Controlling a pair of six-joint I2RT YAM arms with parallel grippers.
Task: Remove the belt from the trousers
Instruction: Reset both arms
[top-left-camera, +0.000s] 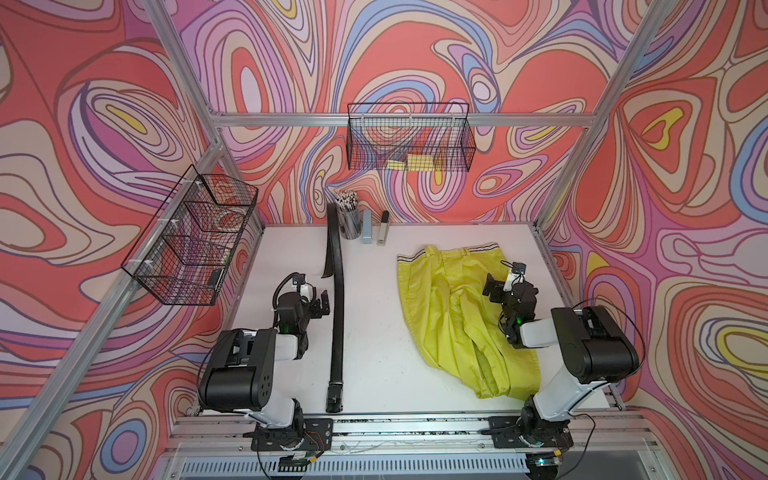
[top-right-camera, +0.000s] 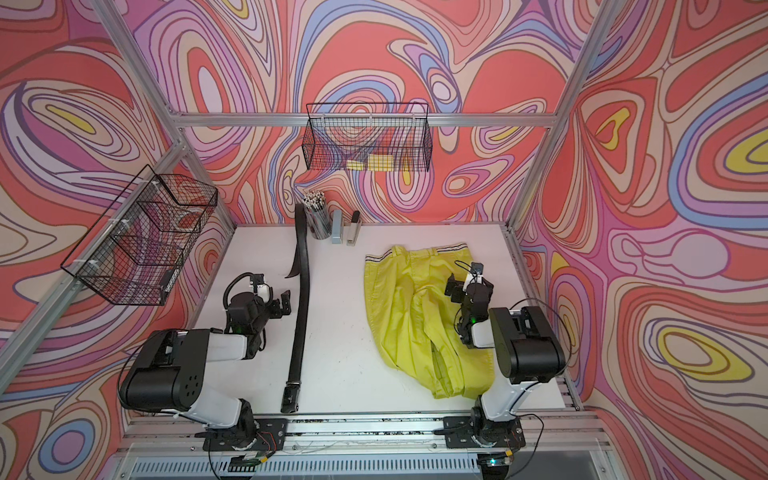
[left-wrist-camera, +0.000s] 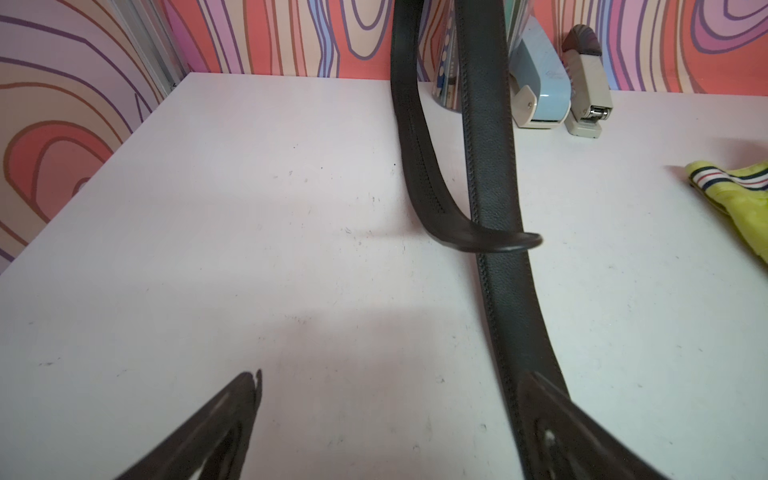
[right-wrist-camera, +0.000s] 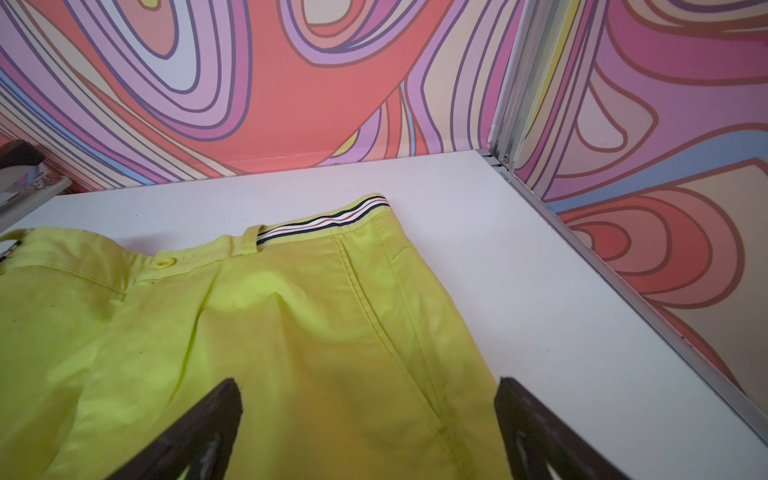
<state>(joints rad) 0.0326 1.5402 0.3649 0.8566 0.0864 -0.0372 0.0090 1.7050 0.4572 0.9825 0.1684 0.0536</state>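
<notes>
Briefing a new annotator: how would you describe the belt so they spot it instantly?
Look at the white table. Left of its middle, a long strap runs from the front edge to the back wall, ending beside the pencil cup: the belt. It alone is black and narrow, with a buckle at its near end, lying clear of the yellow-green trousers.

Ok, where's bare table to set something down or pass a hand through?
The widest bare strip of table runs front to back between the belt and the trousers. Another lies behind the trousers, toward the back right corner. Crowded: back centre, where the pencil cup, two staplers and the belt's far end cluster.
</notes>
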